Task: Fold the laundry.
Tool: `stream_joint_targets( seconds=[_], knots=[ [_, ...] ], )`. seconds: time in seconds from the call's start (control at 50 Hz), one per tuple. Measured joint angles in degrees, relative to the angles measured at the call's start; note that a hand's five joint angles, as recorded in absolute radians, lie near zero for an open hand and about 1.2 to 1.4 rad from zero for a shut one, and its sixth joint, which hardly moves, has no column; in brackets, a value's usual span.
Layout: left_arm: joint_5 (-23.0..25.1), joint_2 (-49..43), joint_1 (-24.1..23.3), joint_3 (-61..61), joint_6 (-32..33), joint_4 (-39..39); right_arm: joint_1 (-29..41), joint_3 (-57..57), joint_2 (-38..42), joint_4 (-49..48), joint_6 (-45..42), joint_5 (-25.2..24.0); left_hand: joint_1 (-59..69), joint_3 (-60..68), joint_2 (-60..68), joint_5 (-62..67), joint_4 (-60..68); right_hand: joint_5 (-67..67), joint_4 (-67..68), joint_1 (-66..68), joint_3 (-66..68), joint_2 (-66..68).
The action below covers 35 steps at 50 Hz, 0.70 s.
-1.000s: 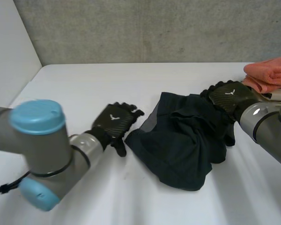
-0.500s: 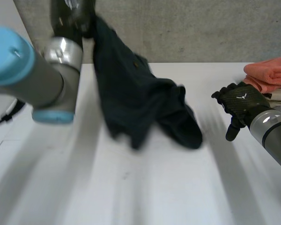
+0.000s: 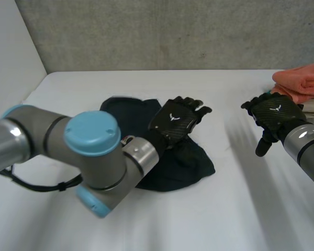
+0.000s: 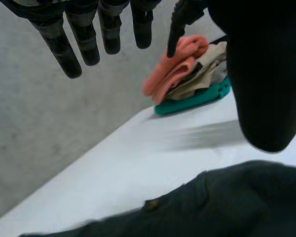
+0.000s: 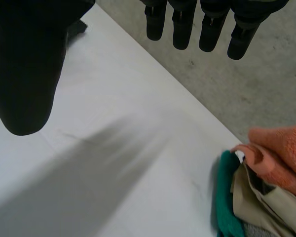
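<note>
A dark garment lies on the white table, around the middle and a little toward the left edge. It is spread fairly flat rather than bunched into a heap, with one rounded lobe reaching toward the far edge and another toward the near edge.

The left hand is over the garment's right half, palm down, at the end of the left arm that comes across from the near left corner. In the left wrist view its fingers are stretched out straight and spread, pointing toward the grey wall, and its thumb stands well away from them. Nothing is held between them. The garment sits under the palm; I cannot tell whether the palm touches it.

The right hand is over bare table near the right edge, well apart from the garment. In the right wrist view its fingers hang straight and slightly apart, the thumb off to one side, with nothing in its hold.

A stack of folded laundry sits at the far right corner, just beyond the right hand: an orange towel on top, a beige cloth below it, and a teal piece at the bottom.
</note>
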Motion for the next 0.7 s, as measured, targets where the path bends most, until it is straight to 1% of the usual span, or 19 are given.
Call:
stream_joint_targets(
  seconds=[0.06,0.14,0.16,0.18,0.26,0.34,0.4,0.48,0.54,0.58,0.62,0.64,0.66,0.68,0.7],
  knots=[
    [-2.64,5.39,1.14,-4.39,1.8,0.98,0.79,0.06,-0.2,-0.5,-0.09,-1.74,0.0,-0.07,-0.33,0.0,-0.05,0.0,0.0,0.0,0.0,0.0],
    [-8.81,14.97,3.16,-11.68,4.31,1.95,3.24,-0.02,-0.45,-0.77,-0.8,-5.16,1.17,0.79,0.72,0.65,0.88,0.0,0.0,0.0,0.0,0.0],
    [-9.22,15.54,3.29,-12.14,4.45,1.95,3.58,-0.04,-0.44,-0.75,-0.95,-5.56,3.02,2.3,2.17,1.96,2.53,0.0,0.0,0.0,0.0,0.0],
    [-11.55,18.59,4.01,-14.9,5.38,1.73,4.76,-0.17,-0.2,-0.6,-1.85,-6.99,4.43,3.36,3.31,3.11,3.8,0.0,0.0,0.0,0.0,0.0],
    [-15.94,22.99,6.22,-21.3,8.81,-0.64,7.73,-0.77,1.94,0.76,-6.03,-9.9,9.33,8.25,8.21,7.97,8.85,0.0,0.0,0.0,0.0,0.0],
    [-17.85,23.33,9.3,-25.13,12.73,-3.26,10.07,-1.85,5.13,2.5,-9.1,-10.32,9.05,8.19,8.1,7.57,8.58,0.0,0.0,0.0,0.0,0.0],
    [-18.06,21.33,12.72,-26.42,15.62,-4.26,12.11,-3.19,8.61,3.36,-9.24,-9.15,7.77,6.75,6.72,5.48,6.78,0.0,0.0,0.0,0.0,0.0],
    [-16.57,17.32,16.58,-26.17,18.02,-3.13,14.06,-4.72,12.52,2.74,-6.4,-7.19,7.33,6.3,6.35,4.99,6.4,0.0,0.0,0.0,0.0,0.0],
    [-13.69,13.98,18.54,-25.54,19.04,-0.27,15.21,-5.74,15.32,0.73,-3.57,-5.85,7.59,6.58,6.59,5.49,6.71,0.2,0.19,0.2,0.21,0.18],
    [-11.55,12.21,19.27,-25.17,19.42,2.15,15.81,-6.35,17.03,-0.98,-2.1,-5.06,11.36,10.26,10.19,9.89,10.56,1.2,1.48,0.65,1.46,1.37],
    [-10.19,11.21,19.58,-24.96,19.59,3.78,16.15,-6.72,18.1,-2.07,-1.35,-4.51,12.85,11.57,11.5,11.26,11.93,2.98,3.12,2.12,3.27,3.12],
    [-8.45,9.96,19.91,-24.67,19.75,6.03,16.61,-7.28,19.55,-3.53,-0.52,-3.72,18.95,17.22,17.4,16.77,17.74,6.38,6.54,5.79,6.78,6.47],
    [-7.5,9.32,20.01,-24.54,19.82,7.29,16.89,-7.59,20.37,-4.27,-0.15,-3.25,20.87,19.11,19.01,18.55,19.63,9.81,10.32,9.79,10.55,10.2],
    [-6.73,8.76,20.08,-24.43,19.88,8.44,17.11,-7.81,20.98,-4.83,0.09,-2.82,25.56,24.13,24.03,23.32,24.61,16.6,16.98,17.54,17.21,16.97],
    [-6.05,8.31,20.08,-24.35,19.95,9.56,17.37,-8.06,21.61,-5.49,0.31,-2.29,36.17,32.91,33.03,31.85,33.44,26.94,27.66,28.69,29.1,29.31]
  ],
)
